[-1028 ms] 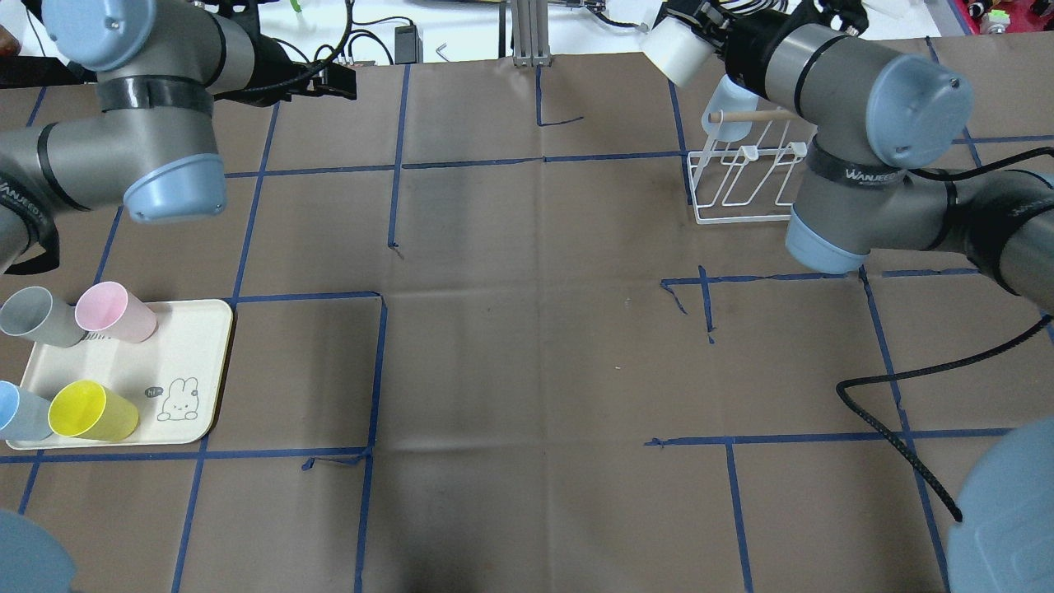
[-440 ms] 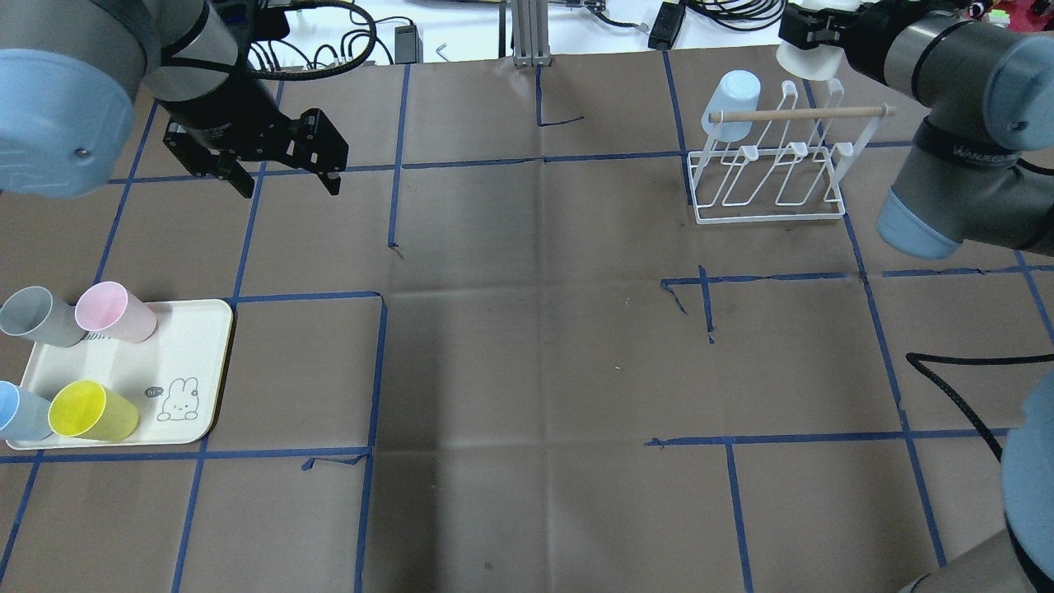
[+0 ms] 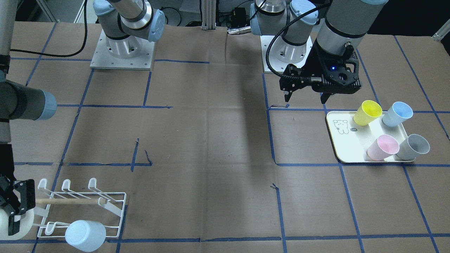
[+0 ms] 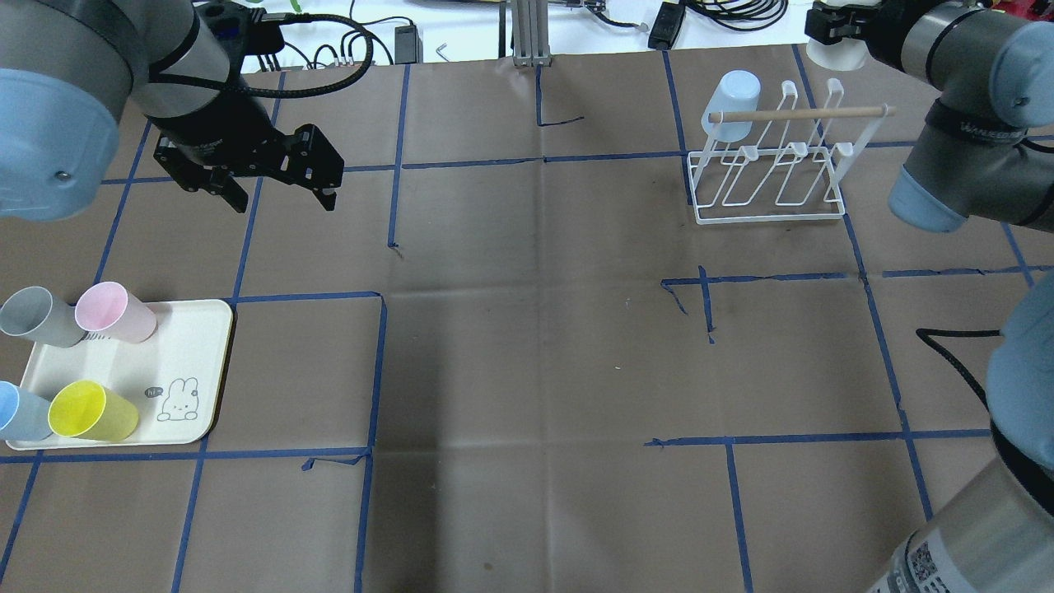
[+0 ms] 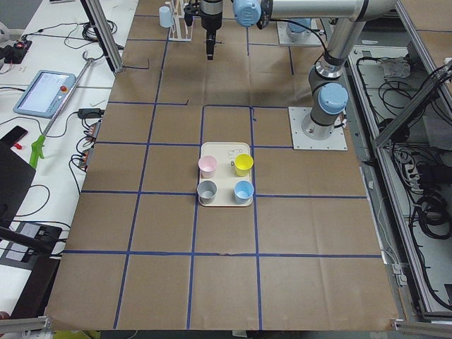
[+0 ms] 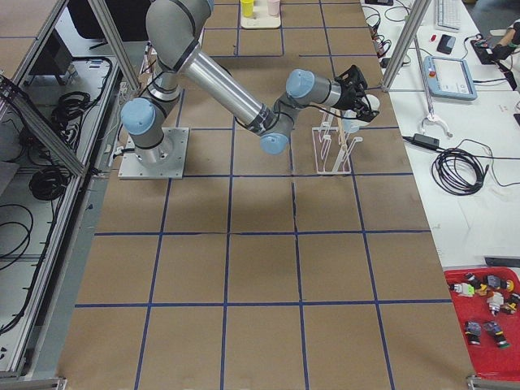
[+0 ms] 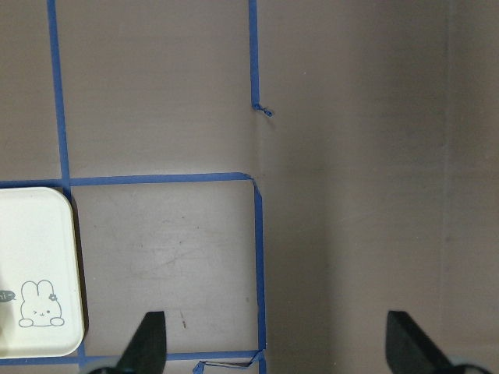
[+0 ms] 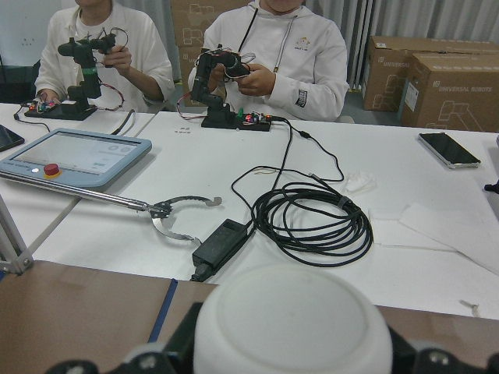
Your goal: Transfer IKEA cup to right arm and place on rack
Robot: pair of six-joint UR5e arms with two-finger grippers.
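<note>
The IKEA cup (image 4: 837,54) is white, and my right gripper (image 4: 833,33) is shut on it just beyond the far right end of the rack (image 4: 770,169). In the front-facing view the cup (image 3: 17,220) hangs beside the rack (image 3: 82,207) in the right gripper (image 3: 14,211). The right wrist view shows the cup's round base (image 8: 292,323) between the fingers. A pale blue cup (image 4: 735,92) sits upturned on the rack's left end. My left gripper (image 4: 284,196) is open and holds nothing, over bare paper far left of the rack.
A cream tray (image 4: 193,346) at the left front carries yellow (image 4: 90,410), pink (image 4: 115,311), grey (image 4: 37,316) and blue (image 4: 16,412) cups. A black cable (image 4: 955,354) lies at the right. Two people sit behind a white table with cables (image 8: 312,218).
My right arm has carried the white cup from the rack's left end to beyond its right end. The left arm has swung so that its open gripper is over the table.
</note>
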